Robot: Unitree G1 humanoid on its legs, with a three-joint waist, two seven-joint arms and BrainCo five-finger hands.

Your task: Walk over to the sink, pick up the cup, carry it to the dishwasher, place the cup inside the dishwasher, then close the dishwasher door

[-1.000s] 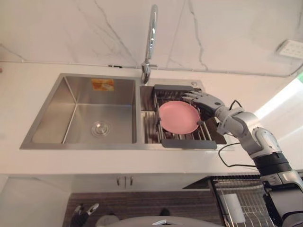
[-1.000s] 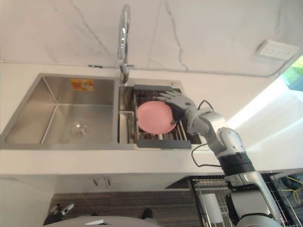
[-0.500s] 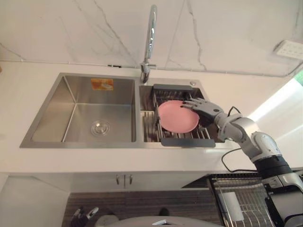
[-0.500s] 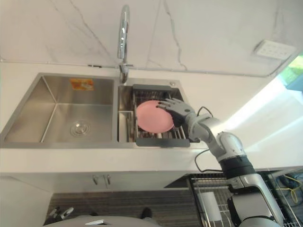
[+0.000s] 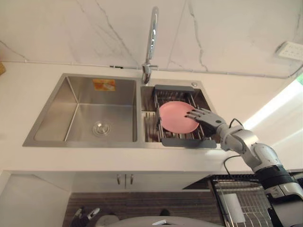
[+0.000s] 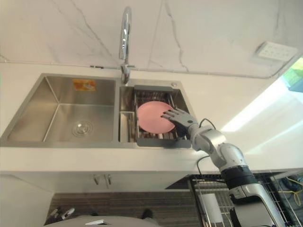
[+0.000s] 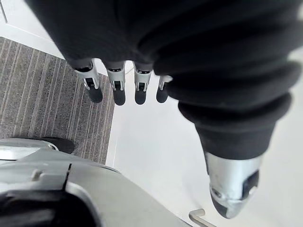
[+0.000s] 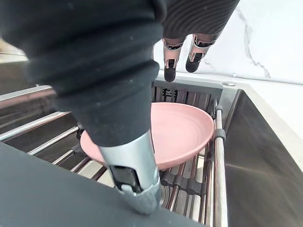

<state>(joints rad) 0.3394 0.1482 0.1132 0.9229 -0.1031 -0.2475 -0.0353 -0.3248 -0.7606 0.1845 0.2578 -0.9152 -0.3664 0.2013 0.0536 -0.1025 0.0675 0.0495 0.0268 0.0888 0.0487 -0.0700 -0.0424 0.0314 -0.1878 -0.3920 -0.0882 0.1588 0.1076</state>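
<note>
Nearest, below the sink's front edge: left hand by a white cabinet front, fingers straight and empty. Low to the sink's right, a wire dishwasher basket. Set into the white worktop, the steel sink, with a dark drainer rack across its right basin. In that rack, a pink dish, no cup. Over the dish's right edge, right hand, fingers stretched out, gripping nothing. On the left basin's far wall, an orange label, print too small to read. Behind the sink, a tall tap.

Robot hand at pink plate
</note>
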